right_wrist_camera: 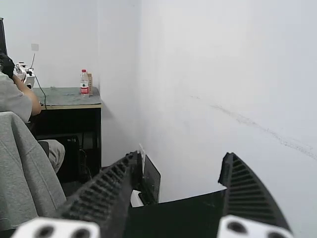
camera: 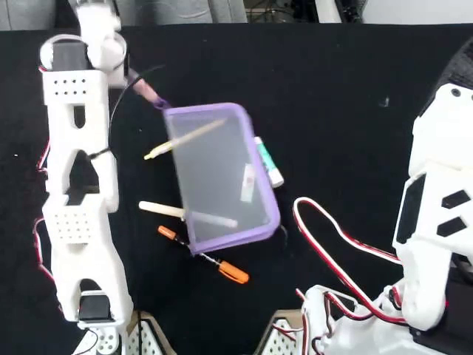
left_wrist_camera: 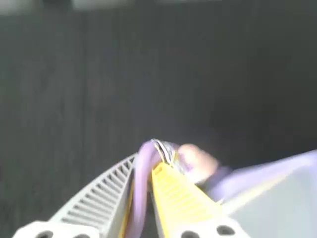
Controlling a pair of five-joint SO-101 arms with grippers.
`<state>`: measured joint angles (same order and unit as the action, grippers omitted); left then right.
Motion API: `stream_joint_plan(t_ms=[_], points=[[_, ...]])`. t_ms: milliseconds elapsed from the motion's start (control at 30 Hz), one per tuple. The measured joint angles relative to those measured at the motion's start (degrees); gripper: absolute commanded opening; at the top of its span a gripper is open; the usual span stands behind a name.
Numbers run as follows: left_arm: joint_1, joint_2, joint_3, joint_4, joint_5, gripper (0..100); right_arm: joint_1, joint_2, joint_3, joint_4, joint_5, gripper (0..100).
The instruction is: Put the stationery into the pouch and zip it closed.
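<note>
pouch (camera: 222,177) strap clamped in left pincer (left_wrist_camera: 151,158); right pincer (right_wrist_camera: 181,163) agape.

no legible text anywhere. white box under the pouch (camera: 214,166), green band on the glue stick, bottle (right_wrist_camera: 84,82) label: print too small to read.

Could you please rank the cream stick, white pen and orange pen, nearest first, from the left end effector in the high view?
1. Cream stick, upper left of the pouch, near the left end effector.
2. White pen, at its lower left.
3. Orange pen, below the pouch.
</note>
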<state>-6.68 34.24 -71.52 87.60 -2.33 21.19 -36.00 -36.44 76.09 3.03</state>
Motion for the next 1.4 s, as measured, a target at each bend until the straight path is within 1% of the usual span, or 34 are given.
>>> stream_joint_plan(t_ms=[133, 200, 400, 667, 767, 833, 967, 1133, 1200, 1267, 1400], points=[[3.7, -1.3, -14.5, 3.1, 0.9, 3, 0.0, 0.0, 0.0, 0.0, 0.0, 26.2], [4.5, -1.9, -18.9, 3.2, 1.0, 3, 0.0, 0.0, 0.0, 0.0, 0.0, 26.3], [5.4, -7.4, -20.5, 0.9, 1.4, 3, 0.0, 0.0, 0.0, 0.0, 0.0, 26.5], [5.5, -18.4, -21.0, -10.3, 1.4, 3, -0.7, 0.5, 2.7, 0.0, 0.0, 26.5], [5.5, -21.3, -21.1, -13.2, 1.4, 3, -3.5, 0.9, 3.8, 0.0, 0.0, 26.6], [5.5, -22.5, -21.1, -13.7, 1.4, 3, -6.2, 0.8, 5.0, 0.0, -0.5, 26.6], [5.5, -24.1, -21.1, -13.1, 1.4, 3, -13.4, 0.9, 6.8, 0.1, -1.9, 26.6], [5.8, -25.1, -21.1, -10.9, 1.4, 3, -20.3, 0.6, 8.9, 3.5, -2.0, 26.6], [8.0, -25.3, -21.1, -9.1, 1.0, 3, -22.3, 0.6, 8.9, 4.3, -2.0, 26.6], [11.1, -25.4, -21.1, -6.6, -1.5, 3, -25.1, 0.5, 8.9, 5.8, -2.0, 26.6], [17.2, -25.4, -21.1, -1.2, -5.9, 3, -32.6, -1.6, 9.4, 9.3, -2.0, 26.3]])
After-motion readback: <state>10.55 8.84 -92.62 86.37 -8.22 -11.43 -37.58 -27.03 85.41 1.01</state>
